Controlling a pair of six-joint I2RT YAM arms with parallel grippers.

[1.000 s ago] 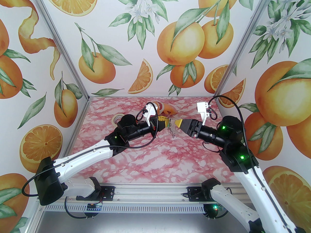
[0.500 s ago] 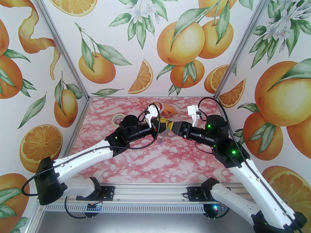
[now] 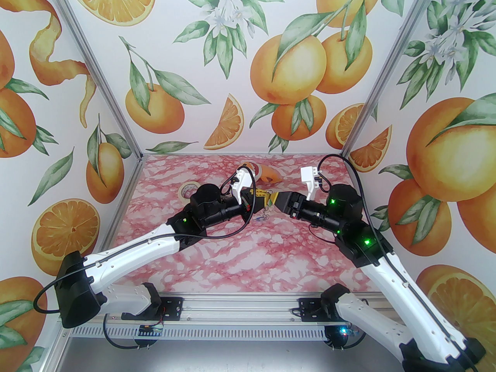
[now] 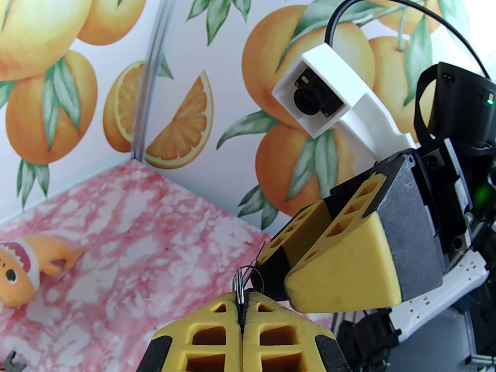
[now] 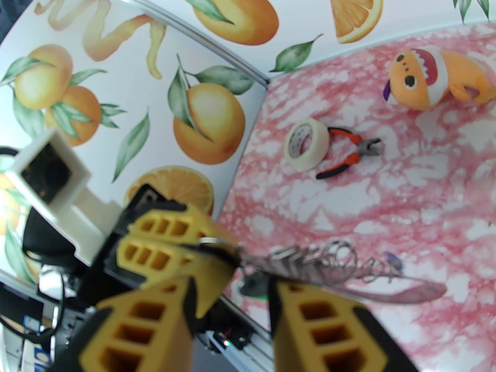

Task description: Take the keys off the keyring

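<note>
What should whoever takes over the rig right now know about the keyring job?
Left gripper: shut, pinching one end of the keyring, which is held above the table.
Right gripper: jaws apart, straddling the keyring beside the left fingers; no grip visible.
Keys: blue key shows near the ring's far end, green key as a sliver between the right fingers; both blurred.
Done: ring lifted. Left: take both keys off.

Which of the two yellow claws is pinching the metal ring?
The left gripper: its fingers are pressed together on the keyring. The right gripper has its fingers apart.
</note>
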